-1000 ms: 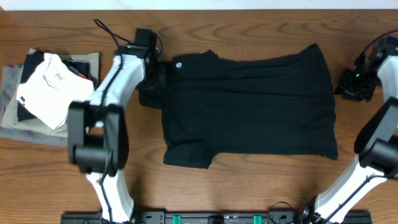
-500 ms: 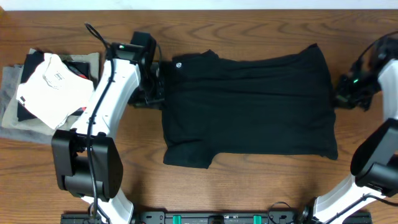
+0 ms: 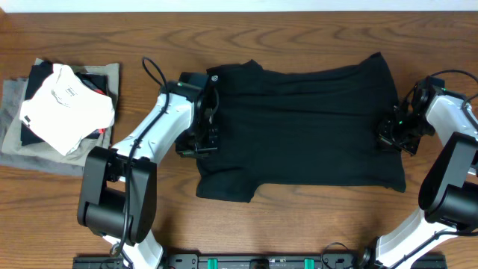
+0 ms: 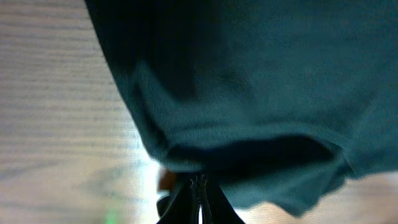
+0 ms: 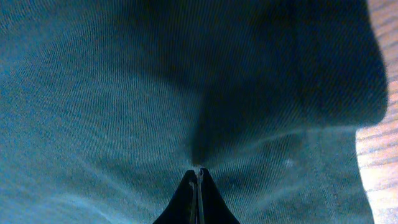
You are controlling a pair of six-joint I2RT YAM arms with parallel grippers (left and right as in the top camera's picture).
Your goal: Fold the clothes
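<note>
Left end effector (image 4: 198, 183) and right end effector (image 5: 198, 171) pinched closed, arms low

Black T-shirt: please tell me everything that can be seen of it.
The black T-shirt is plain, soft-looking fabric, short-sleeved, with a small pale label at the collar. It lies spread, lightly wrinkled, on the wooden table, collar toward the robot's left. The left fingers are shut, empty, above its collar-side edge, the right fingers likewise above its hem end.

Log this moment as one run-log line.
left gripper: jaws shut, empty, above black T-shirt, collar end | right gripper: jaws shut, empty, above hem end | cloth: spread on table
</note>
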